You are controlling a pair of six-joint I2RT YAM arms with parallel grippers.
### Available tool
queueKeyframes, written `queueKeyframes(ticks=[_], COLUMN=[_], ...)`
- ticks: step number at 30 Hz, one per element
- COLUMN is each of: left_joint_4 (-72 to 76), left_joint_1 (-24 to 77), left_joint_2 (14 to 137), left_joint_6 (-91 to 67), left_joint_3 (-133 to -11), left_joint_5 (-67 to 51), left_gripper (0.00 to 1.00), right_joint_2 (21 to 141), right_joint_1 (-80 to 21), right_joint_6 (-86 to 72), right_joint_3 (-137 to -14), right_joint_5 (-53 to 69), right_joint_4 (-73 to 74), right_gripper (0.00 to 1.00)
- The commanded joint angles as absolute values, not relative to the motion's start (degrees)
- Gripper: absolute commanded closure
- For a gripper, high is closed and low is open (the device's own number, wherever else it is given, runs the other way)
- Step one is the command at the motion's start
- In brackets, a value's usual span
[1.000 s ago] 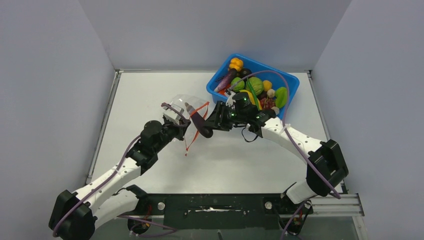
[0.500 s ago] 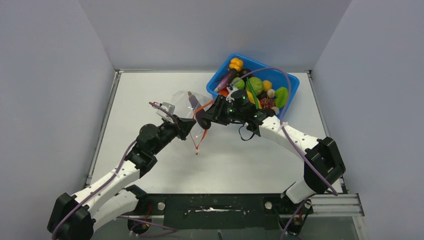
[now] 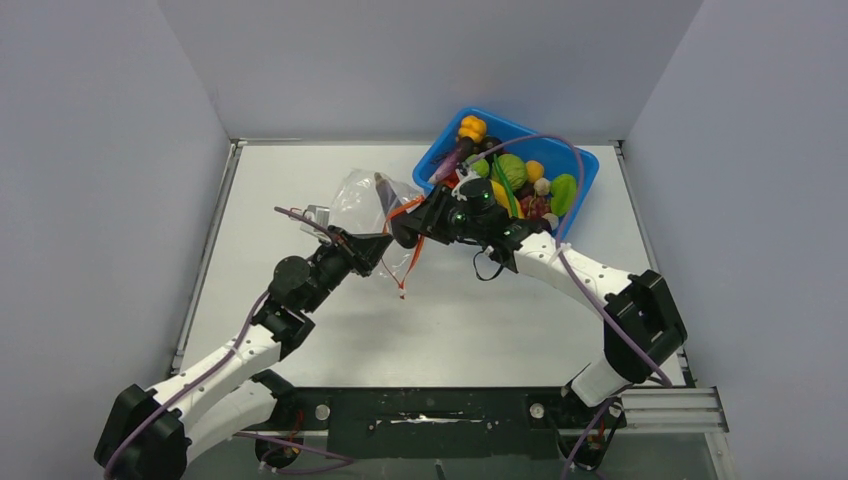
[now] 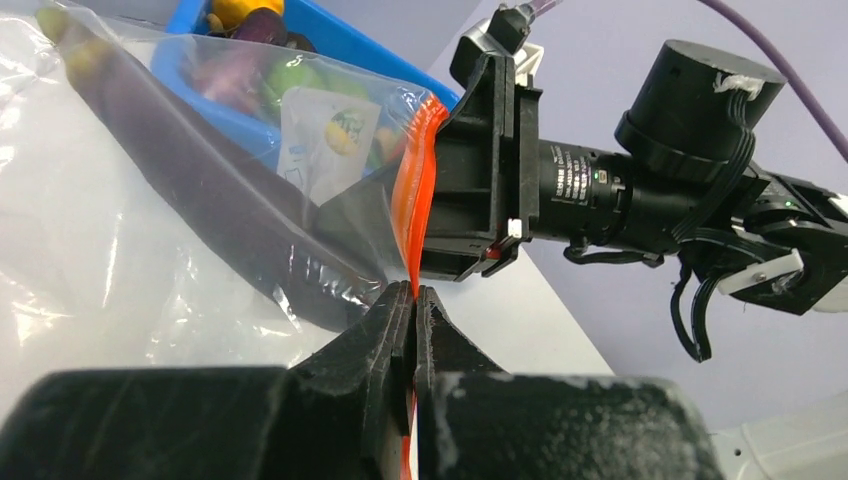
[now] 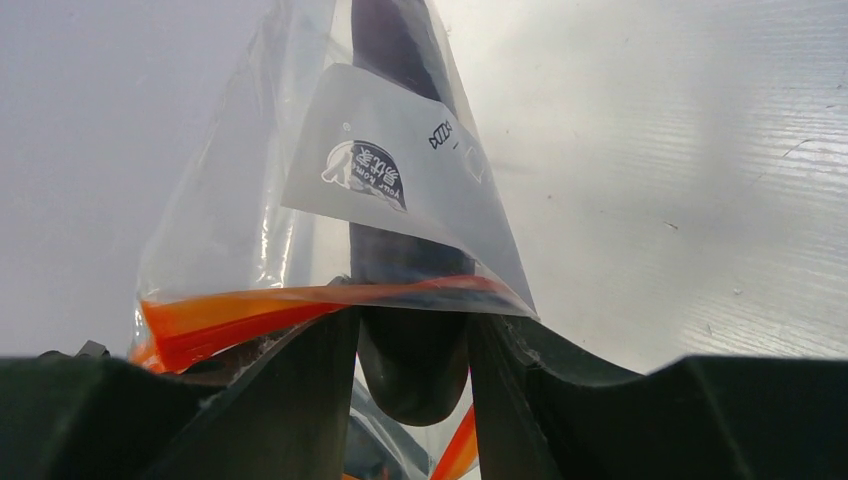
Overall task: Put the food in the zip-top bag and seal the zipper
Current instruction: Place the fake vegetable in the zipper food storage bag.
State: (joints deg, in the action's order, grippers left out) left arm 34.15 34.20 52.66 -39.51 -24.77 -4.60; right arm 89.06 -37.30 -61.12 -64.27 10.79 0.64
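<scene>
LOADING THE BAG: The right gripper [image 5: 412, 340] is clamped on the butt end of a dark purple eggplant [image 5: 395, 250]. Most of the eggplant is already inside the clear zip-top bag [image 3: 352, 192], which is held up off the bench [image 3: 500, 320] btwn the two grippers. The left gripper [image 4: 413, 300] has its fingers pinched together on the red-orange zipper [image 4: 414, 190] at the near end of the bag's mouth, w/ loose strip trailing down below.

Key geometry: the eggplant's long axis runs from the right gripper into the bag, away toward the far side of the bench & slightly leftward in the top view, narrow tip deepest. So the bag's body lies ahead of the right gripper. The right wrist view shows the mouth edge crossing just at its fingertips. The left gripper sits just beside the right one, on the near-left side of the mouth, not touching the eggplant.

Likely next: the right gripper lets go & backs out along that same axis, toward the blue bin [image 3: 430, 165] at rear right. The rest of the food [image 3: 512, 170] (green, yellow, orange pieces) sits there. Risk: film or strip could snag on the fingers as they pull out, since the bag's mouth is held by a single pinch. Zipper unsealed, so the task looks early.
</scene>
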Motion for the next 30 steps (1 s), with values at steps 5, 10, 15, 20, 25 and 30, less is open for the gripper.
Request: queueKeyframes(ticks=[5,10,15,20,25,30], left_joint_4=[37.56,33.66,30.86,24.72,20.98,13.56], left_joint_1=[34.50,34.43,34.41,34.39,34.44,34.43], left_joint_2=[53.09,53.28,53.53,53.34,51.61,50.97], left_joint_6=[-39.18,-36.16,-32.54,-26.25,-19.26,-14.23], left_joint_3=[-27.10,-28.29,-29.21,-30.78,-31.34,-34.34], left_joint_5=[-1.79,-0.42,0.17,1.05,-0.64,-1.32], left_gripper=[1.00,1.00,1.00,1.00,1.00,1.00], right_joint_2=[87.97,85.00,79.66,76.76,75.22,75.57], right_joint_1=[-37.86,-37.97,-37.44,-36.85,-32.93,-22.56], right_joint_6=[-58.08,-54.77,-50.57,-43.17,-34.60,-27.75], right_joint_3=[-66.93,-67.27,-65.68,-68.11,-69.51,-71.74], right_joint_5=[11.68,13.01,11.73,5.70,0.30,4.11], right_joint_4=[1.30,5.46,8.86,15.77,21.19,25.20], right_gripper=[0.36,0.30,0.33,0.35,0.38,0.38])
